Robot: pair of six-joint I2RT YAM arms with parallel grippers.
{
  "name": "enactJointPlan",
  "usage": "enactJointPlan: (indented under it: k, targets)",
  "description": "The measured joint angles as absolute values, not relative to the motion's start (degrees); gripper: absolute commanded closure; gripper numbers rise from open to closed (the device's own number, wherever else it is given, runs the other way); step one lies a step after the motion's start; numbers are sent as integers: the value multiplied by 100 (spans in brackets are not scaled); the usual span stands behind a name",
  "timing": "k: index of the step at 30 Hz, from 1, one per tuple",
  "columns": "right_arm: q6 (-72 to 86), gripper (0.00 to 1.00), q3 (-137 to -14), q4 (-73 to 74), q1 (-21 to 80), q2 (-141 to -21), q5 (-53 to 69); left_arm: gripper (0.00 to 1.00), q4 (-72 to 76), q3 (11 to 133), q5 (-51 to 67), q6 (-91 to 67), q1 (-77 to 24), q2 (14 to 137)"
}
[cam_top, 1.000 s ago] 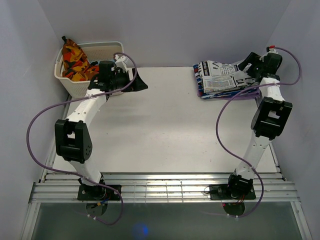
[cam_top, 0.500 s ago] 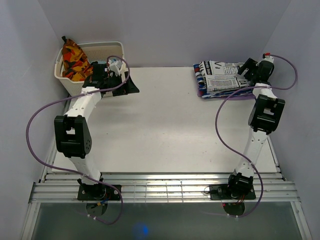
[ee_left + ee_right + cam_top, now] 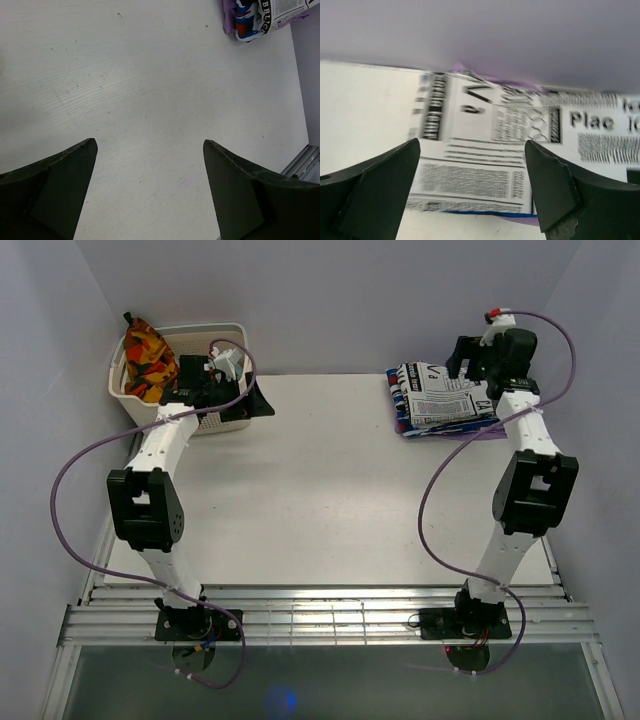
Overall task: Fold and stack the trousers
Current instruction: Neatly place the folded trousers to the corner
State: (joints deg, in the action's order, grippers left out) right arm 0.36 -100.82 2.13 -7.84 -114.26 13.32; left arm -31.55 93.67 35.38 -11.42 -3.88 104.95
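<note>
Right gripper higher than before, wide apart, empty, trousers just beneath.

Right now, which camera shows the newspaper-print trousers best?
Top external: the trousers appear almost whole, folded atop other folded clothes at the table's far right. Right wrist gives a close but blurred, cropped patch of print; left wrist catches only a corner at its top edge.

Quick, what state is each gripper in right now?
Left gripper: open, empty, over the white table.
Right gripper: open, empty, above the folded white newspaper-print fabric trousers.
</note>
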Motion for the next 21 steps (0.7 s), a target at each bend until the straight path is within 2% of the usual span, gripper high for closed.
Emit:
enactJointPlan:
  k: [4,8,12,17,21]
  targets:
    - [-1074,10,-9330,591,-104,-9616,2185,2,-3269,9323,3398,-996,-331,10433]
    - [-1612,10,-8731,1188,-121,-8403,2799,2,-3256,8803,2965,-731,-305,9970]
    - [-2185,10,-8152,2250,-320,-8114,3070,2,-3146,7942,2432,-368,-305,9039]
    - [-2779,10,-6479,3262,-331,-7898,2998,2,-3065,6831,2215,-14,-305,7876]
    - [-2945,10,-5607,3612,-320,-7164,2777,2,-3065,6160,2141,108,-307,7297]
